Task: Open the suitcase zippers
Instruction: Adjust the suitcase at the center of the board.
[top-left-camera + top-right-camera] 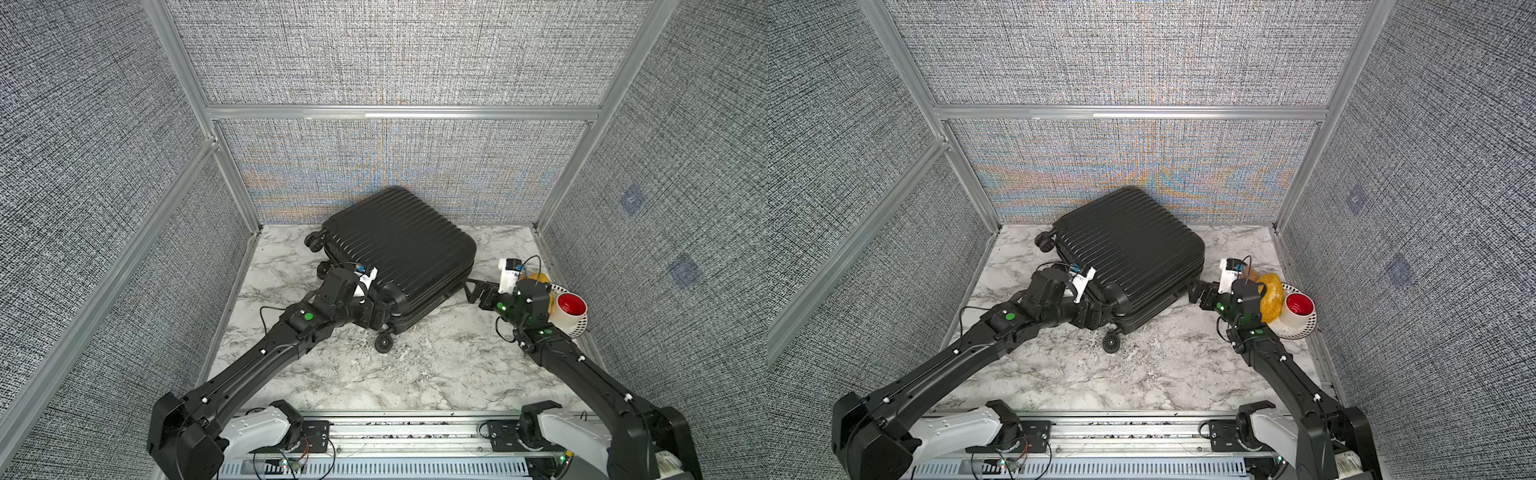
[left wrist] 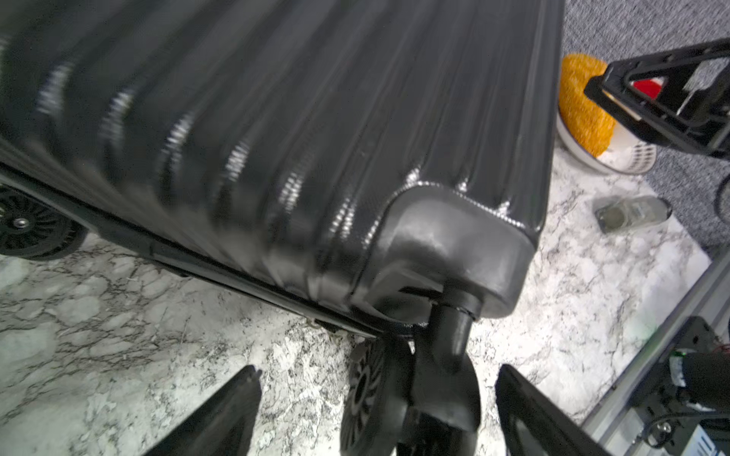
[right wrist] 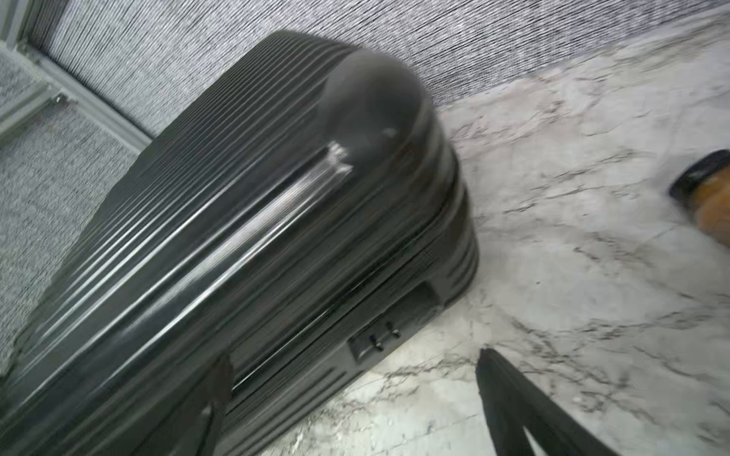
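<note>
The black ribbed suitcase [image 1: 399, 245] [image 1: 1129, 245] lies flat at the back of the marble table, turned at an angle. My left gripper [image 1: 380, 312] [image 1: 1100, 314] is at its near left corner. In the left wrist view the left gripper [image 2: 378, 369] is open and straddles a spinner wheel [image 2: 371, 398] without touching it. The zippers run along the seam [image 2: 189, 256], and two small pulls [image 3: 384, 334] sit in the side lock panel. My right gripper [image 1: 478, 293] [image 3: 355, 355] is open at the case's right side, beside that lock, with nothing in it.
A white perforated basket [image 1: 579, 328] at the right wall holds a red-lined cup [image 1: 571, 307] and a yellow scrubber [image 1: 1271, 297]. A small clear item [image 2: 632, 211] and a brown, black-capped thing [image 3: 707, 193] lie nearby. Fabric walls enclose three sides.
</note>
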You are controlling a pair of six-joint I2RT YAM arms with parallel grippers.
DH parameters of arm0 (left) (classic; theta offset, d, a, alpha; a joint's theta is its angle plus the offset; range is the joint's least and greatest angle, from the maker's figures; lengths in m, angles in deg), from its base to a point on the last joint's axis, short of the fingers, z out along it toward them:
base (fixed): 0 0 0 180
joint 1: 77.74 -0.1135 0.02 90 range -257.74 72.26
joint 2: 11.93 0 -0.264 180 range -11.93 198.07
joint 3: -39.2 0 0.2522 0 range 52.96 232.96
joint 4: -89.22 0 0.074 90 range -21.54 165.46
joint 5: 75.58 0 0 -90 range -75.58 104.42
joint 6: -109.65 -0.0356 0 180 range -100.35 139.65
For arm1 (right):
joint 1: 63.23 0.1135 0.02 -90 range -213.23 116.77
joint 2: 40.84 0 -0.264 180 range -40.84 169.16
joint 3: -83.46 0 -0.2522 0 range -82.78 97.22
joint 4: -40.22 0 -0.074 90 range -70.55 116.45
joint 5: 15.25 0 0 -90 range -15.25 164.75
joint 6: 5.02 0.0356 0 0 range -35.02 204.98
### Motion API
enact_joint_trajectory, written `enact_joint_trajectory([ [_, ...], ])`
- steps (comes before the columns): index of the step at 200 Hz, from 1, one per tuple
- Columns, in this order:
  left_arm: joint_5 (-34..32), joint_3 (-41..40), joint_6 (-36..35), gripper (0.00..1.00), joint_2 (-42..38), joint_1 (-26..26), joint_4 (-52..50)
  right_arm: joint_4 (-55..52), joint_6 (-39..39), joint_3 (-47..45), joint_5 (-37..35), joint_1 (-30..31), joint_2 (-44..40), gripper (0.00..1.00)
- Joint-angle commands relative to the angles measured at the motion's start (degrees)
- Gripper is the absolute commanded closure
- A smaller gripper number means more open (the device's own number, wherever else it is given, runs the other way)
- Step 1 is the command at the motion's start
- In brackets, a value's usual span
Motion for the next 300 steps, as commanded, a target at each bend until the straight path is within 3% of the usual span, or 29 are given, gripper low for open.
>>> enact_joint_trajectory([
  [1, 2.1, 0.9, -3.5, 0.07, 1.8, 2.3, -2.4, -0.6, -1.3, -1.2, -3.9, 3.8, -2.4, 0.02],
  [31, 5.7, 2.8, -4.8, 0.1, 4.0, 3.6, -4.5, 0.3, -0.8, -1.9, -3.3, 5.8, -4.9, 0.03],
  [69, 5.1, 3.9, -5.7, 0.29, 5.0, 4.1, -7.7, -0.7, -0.5, -2.4, -4.5, 6.0, -5.6, 0.03],
  [86, 5.2, 4.0, -5.8, 0.42, 5.7, 4.2, -7.8, 0.0, 0.8, -3.5, -5.1, 6.0, -5.8, 0.03],
  [161, 8.1, 10.4, -2.8, 0.64, 15.7, 6.6, -1.9, 7.9, 6.2, -11.4, -10.3, 5.7, -11.4, 0.09],
  [202, -1.5, 18.6, 3.5, 0.72, 25.7, 10.0, 2.2, 3.8, 5.3, -10.9, -12.7, 5.7, -13.0, 0.09],
  [237, -12.5, 27.2, 11.8, 0.91, 34.3, 11.2, 4.3, 2.8, 5.9, -12.1, -16.4, 5.7, -15.0, 0.09],
  [262, -14.1, 36.1, 12.7, 0.89, 41.5, 11.6, 3.6, 1.1, 5.7, -11.8, -18.8, 5.7, -15.2, 0.09],
  [282, -12.5, 44.8, 10.1, 0.74, 46.6, 11.9, -0.1, -0.1, 5.5, -11.4, -19.4, 5.7, -14.9, 0.09],
  [300, -10.3, 47.0, 8.0, 0.54, 46.5, 11.9, -1.6, -0.2, 5.5, -11.6, -19.3, 5.7, -15.2, 0.09],
])
